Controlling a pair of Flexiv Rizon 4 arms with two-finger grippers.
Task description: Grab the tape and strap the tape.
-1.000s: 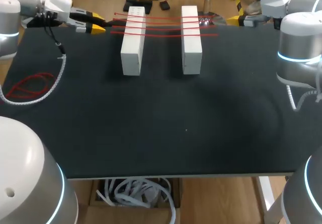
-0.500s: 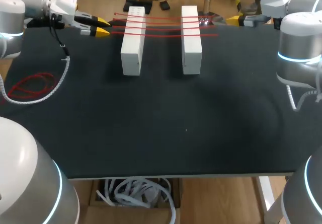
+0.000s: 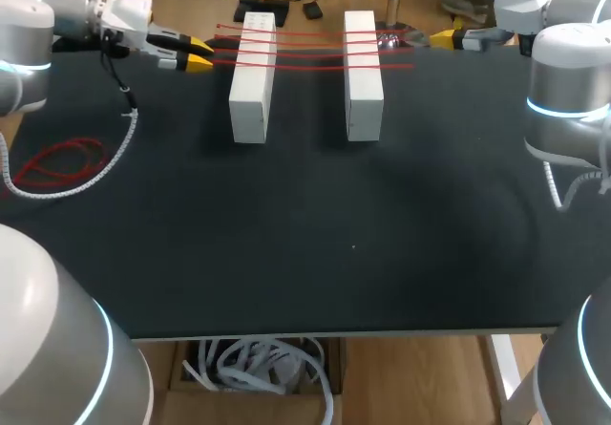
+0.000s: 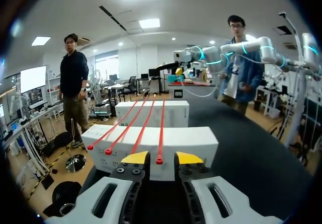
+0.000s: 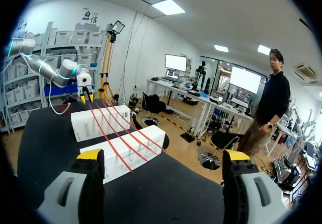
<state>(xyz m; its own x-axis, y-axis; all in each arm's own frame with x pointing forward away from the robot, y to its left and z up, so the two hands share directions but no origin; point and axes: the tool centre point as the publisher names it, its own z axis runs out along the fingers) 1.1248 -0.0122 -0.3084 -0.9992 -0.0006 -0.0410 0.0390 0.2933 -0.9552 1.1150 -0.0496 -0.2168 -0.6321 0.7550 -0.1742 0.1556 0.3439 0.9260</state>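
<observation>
Across the upper middle of the head view, four red tapes [image 3: 315, 48] stretch side by side over two white blocks [image 3: 251, 91]. At upper left, the left gripper [image 3: 197, 53] is just beside their ends. At upper right, the right gripper [image 3: 447, 36] lies near the opposite ends. The left wrist view shows what the overhead cannot: one tape end [image 4: 159, 160] lies between the narrowly parted fingers [image 4: 135, 157], seemingly touching neither, so nothing is grasped. The right wrist view shows its jaws spread wide and released, with the tapes ahead, well apart from them.
</observation>
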